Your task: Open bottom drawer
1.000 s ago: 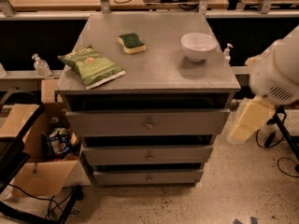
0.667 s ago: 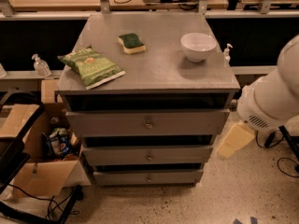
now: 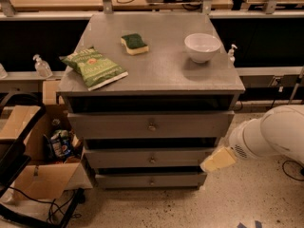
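Grey and apparently fully closed, the bottom drawer (image 3: 121, 180) sits at the foot of the counter (image 3: 161, 77), the lowest of three fronts, with its small round knob (image 3: 152, 180) at the centre and nothing on it. The robot's white arm (image 3: 273, 134) reaches in from the counter's right side, and its cream-coloured end effector (image 3: 218, 159) hangs at the counter's lower right corner, level with the middle drawer (image 3: 118, 158) and just above the right end of the bottom one. Whether the end effector is open or closed cannot be told from this view, nor whether it touches the counter's edge; it appears to hold nothing. The top drawer (image 3: 114, 125) is also shut. On the counter's top lie a green snack bag (image 3: 93, 68), a sponge (image 3: 134, 43) and a white bowl (image 3: 202, 46), none of them involved. By this evidence the task has barely begun: the approach is under way, but the end effector has yet to drop lower, move across to the knob at the counter's centre line, take hold and pull the drawer out.
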Robot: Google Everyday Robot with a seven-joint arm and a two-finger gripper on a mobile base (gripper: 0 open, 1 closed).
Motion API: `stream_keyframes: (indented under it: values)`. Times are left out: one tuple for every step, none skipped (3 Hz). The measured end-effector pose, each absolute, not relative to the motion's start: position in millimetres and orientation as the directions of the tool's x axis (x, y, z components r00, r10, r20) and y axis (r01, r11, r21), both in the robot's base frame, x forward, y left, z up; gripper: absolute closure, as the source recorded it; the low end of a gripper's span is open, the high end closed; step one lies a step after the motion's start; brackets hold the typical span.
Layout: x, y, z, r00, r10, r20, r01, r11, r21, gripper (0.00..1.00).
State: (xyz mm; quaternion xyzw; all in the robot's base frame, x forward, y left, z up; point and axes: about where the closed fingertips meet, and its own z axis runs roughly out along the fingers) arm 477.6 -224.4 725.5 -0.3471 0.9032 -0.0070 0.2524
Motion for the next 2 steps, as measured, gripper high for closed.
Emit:
stream_keyframes:
  values:
    - [495,-221,730,-0.607,-0.611,-0.509,-0.601,0.771,-0.209,0.0]
    - [495,-214,699,-0.606,-0.623,-0.494,-0.61,0.763,-0.214,0.0]
